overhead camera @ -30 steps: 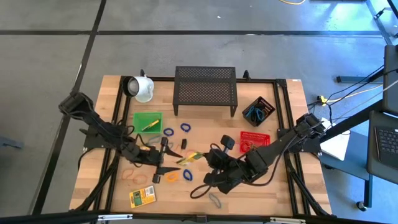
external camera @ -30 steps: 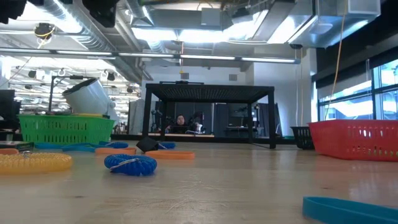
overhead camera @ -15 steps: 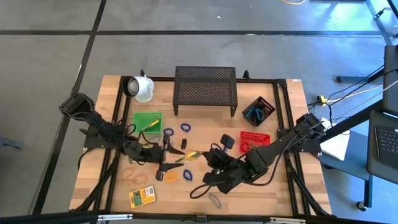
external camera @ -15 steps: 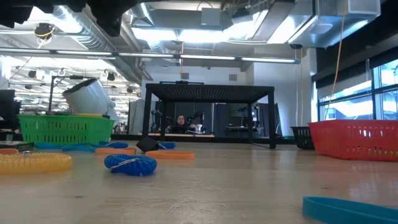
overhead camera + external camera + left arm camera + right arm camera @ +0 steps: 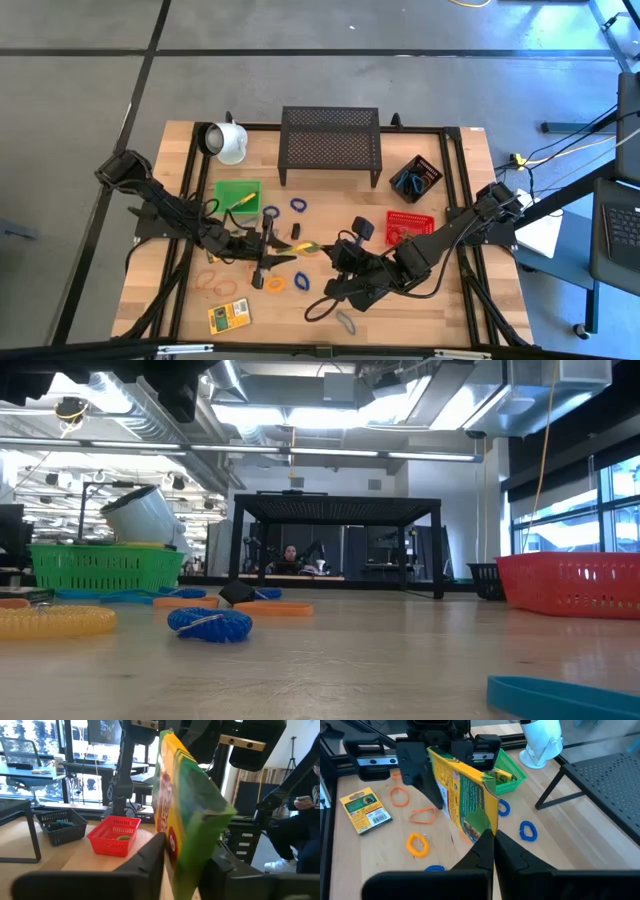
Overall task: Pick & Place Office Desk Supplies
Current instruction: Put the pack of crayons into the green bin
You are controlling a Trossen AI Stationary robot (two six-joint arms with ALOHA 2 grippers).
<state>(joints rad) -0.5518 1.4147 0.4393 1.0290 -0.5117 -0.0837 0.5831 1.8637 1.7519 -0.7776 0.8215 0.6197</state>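
A yellow-and-green crayon box (image 5: 305, 250) hangs in the air between my two grippers over the middle of the table. My left gripper (image 5: 272, 255) reaches in level from the table's left and is shut on the box's left end (image 5: 185, 805). From the right, my right gripper (image 5: 325, 252) slants down and is shut on the box's other end (image 5: 465, 790). A second crayon box (image 5: 229, 317) lies flat near the front edge. Loose rubber bands, blue (image 5: 298, 205), orange (image 5: 275, 283) and grey (image 5: 345, 322), lie on the wood. My left gripper pinches the crayon box's two broad faces (image 5: 172, 845) between its two fingers at the end toward the table's left. The fingers come in level from the left. The box stands on edge, clear of the table. My right gripper pinches the box's lower corner (image 5: 482, 827) at the end toward the table's right, only at the fingers' free ends. The fingers slant down from the table's right and near side. The box rises tilted away from them, lifted clear.
A green tray (image 5: 237, 195) with a yellow item sits left of centre, and a white lamp-like thing stands behind it. The black mesh rack (image 5: 330, 145) stands at the back, with a black basket (image 5: 415, 178) and a red basket (image 5: 410, 225) to the right. A small black thing lies nearby.
My left gripper's fingers, wide apart a second ago, have come together on the left end of the crayon box. The box stays in the air in my right gripper, which has kept still.
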